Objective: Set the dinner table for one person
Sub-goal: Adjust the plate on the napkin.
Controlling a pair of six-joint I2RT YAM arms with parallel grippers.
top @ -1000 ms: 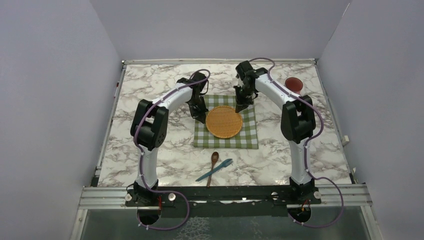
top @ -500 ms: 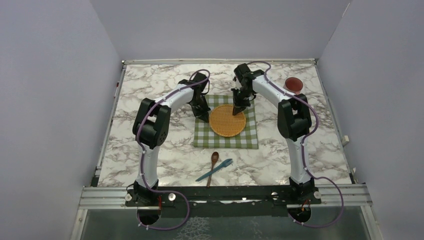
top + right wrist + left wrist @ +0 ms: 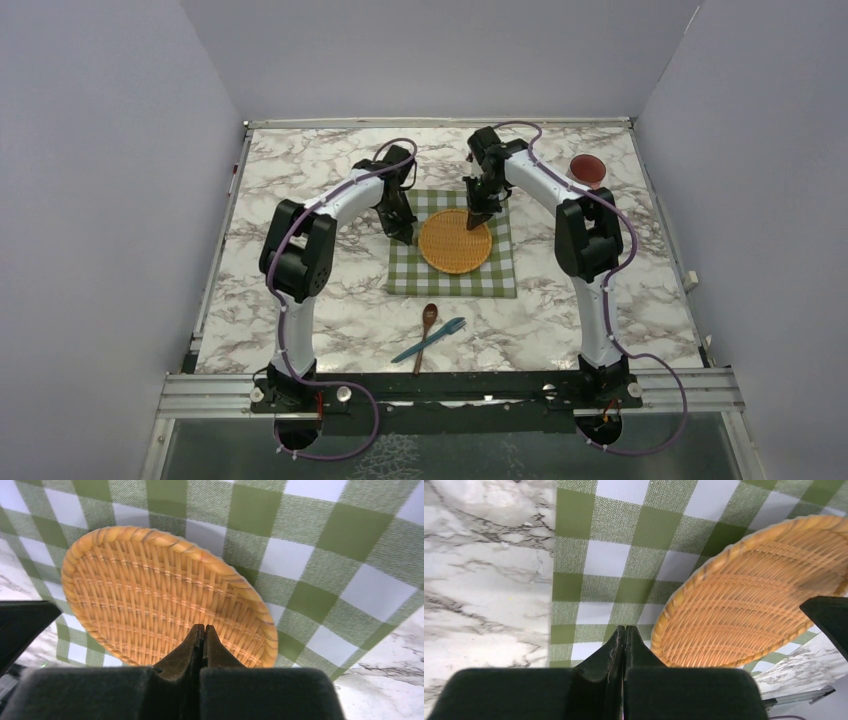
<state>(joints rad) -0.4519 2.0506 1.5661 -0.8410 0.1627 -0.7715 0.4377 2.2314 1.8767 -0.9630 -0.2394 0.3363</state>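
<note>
We see the left gripper [image 3: 624, 630] closed, empty, just beside the wicker plate [image 3: 455, 241]; the right gripper [image 3: 203, 628] closed, empty, over it.

The plate [image 3: 455, 241] lies on the cloth [image 3: 450, 278], spoon [image 3: 429, 316] and fork [image 3: 450, 328] crossed before it, bowl [image 3: 587, 168] behind to the right.

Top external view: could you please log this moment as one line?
left gripper: shut, over checked cloth beside wicker plate | right gripper: shut, over plate's far side | spoon, fork: crossed on dinner table, untouched
</note>
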